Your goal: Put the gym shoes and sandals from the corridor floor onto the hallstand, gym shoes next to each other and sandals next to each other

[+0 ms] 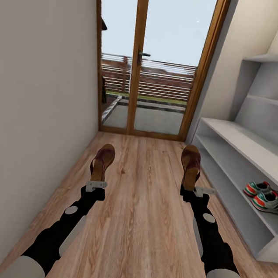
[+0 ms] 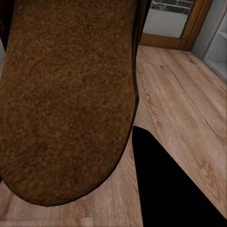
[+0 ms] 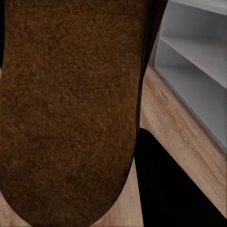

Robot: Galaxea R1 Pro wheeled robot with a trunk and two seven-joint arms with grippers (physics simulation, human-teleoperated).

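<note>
Narrow corridor, wood-plank floor (image 1: pixel 140 227) running up to a glazed door (image 1: pixel 152 57) with a wooden frame and a railing outside; plain wall at left, pale grey hallstand (image 1: pixel 249 143) along the right side, stepped shelves rising above its 2 open rows.

Both arms stretched forward over the floor, each carrying 1 dark brown sandal; left sandal (image 1: pixel 103 160) raised off the planks, toe pointing toward the door, heel end clamped in the left gripper (image 1: pixel 96 185); fuzzy brown sole (image 2: pixel 66 94) pressed close against the left wrist camera, 1 black finger (image 2: pixel 170 184) showing beside it.

Right sandal (image 1: pixel 191 164) held likewise in the right gripper (image 1: pixel 193 191), turned more on edge, heel end pinched between the fingers, just beside the far end of the hallstand; sole (image 3: pixel 71 109) close against the right wrist camera, grey shelves (image 3: pixel 198 56) visible past its edge.

2 gym shoes (image 1: pixel 264 195) already on the lower shelf of the hallstand, side by side and touching, off-white with green stripes and red-orange patches; well apart from both sandals.
</note>
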